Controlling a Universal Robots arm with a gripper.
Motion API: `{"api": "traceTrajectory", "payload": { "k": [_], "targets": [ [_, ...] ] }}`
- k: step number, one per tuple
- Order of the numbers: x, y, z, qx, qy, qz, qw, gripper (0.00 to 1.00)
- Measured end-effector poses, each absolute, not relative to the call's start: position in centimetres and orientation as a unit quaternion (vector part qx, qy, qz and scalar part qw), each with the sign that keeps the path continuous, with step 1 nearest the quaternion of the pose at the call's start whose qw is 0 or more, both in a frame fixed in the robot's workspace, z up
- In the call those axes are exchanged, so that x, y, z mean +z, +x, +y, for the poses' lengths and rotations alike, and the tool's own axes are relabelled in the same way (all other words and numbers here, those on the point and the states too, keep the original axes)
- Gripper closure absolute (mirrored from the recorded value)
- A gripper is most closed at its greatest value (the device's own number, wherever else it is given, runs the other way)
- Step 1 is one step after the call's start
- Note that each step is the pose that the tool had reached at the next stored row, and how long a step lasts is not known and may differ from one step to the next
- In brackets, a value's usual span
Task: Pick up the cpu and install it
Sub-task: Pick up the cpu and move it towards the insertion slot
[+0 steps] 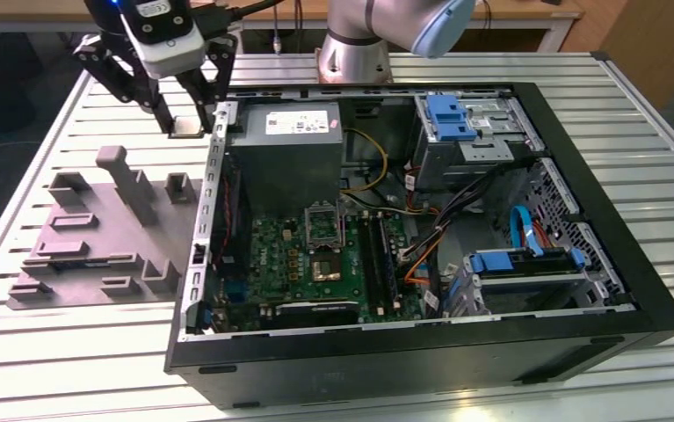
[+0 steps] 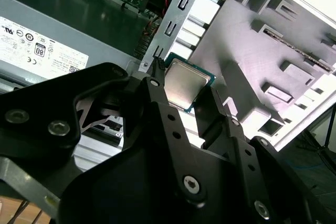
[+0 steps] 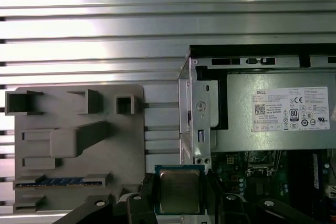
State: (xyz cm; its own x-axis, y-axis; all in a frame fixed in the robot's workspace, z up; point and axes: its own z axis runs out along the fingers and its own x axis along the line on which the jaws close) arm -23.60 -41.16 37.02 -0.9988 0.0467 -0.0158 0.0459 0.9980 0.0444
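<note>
1. Silvery-grey metal is seen on the top of the cpu (image 2: 185,81), which is clamped by two opposite edges between the black fingers (image 2: 157,90) of the gripper (image 3: 179,190).
2. The cpu is held flat with its metal top turned towards both wrist cameras.
3. In the exterior view it is seen raised over the slatted metal table (image 1: 67,352), just beside the outer wall of the open computer case (image 1: 431,352), on the exterior view's left of that wall.
4. A grey plastic fixture (image 1: 90,237) is laid on the table near the case, and the cpu is held clear of it.
5. Inside the case, a metal-framed socket (image 1: 322,224) is seen on the green board (image 1: 272,255), well apart from the cpu.
6. A grey power supply box (image 1: 295,158) is set in the case corner nearest the gripper.
</note>
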Motion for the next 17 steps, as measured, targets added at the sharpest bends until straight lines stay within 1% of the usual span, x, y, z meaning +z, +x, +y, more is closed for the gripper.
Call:
{"api": "traceTrajectory", "payload": {
  "k": [17],
  "targets": [
    [36.99, -22.57, -41.16, 0.022, 0.023, 0.999, 0.008, 0.53]
  ]
}}
